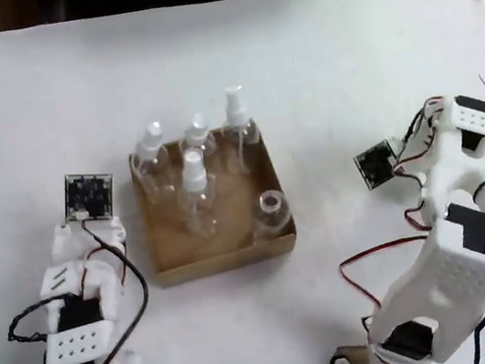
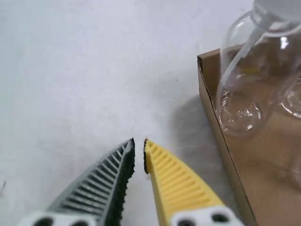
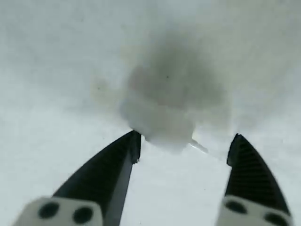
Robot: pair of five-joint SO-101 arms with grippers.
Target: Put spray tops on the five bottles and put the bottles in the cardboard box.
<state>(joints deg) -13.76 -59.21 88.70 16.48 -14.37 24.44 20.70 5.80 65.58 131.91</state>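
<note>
Bottles (image 1: 196,189), clear rounded plastic, in shallow cardboard box (image 1: 223,261) — ribbed left gripper (image 2: 139,144) closed, right gripper (image 3: 186,136) spread wide

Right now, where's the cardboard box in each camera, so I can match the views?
High view: cardboard box at centre, bottles inside.
Left wrist view: its corner and side wall, beside the shut left hand.
Right wrist view: open right hand over the white table, a blurred white object at its fingertips.
Shared landmark: the white table.

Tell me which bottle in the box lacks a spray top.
The bottle at the box's corner nearest the right arm; the other four wear white tops.
</note>
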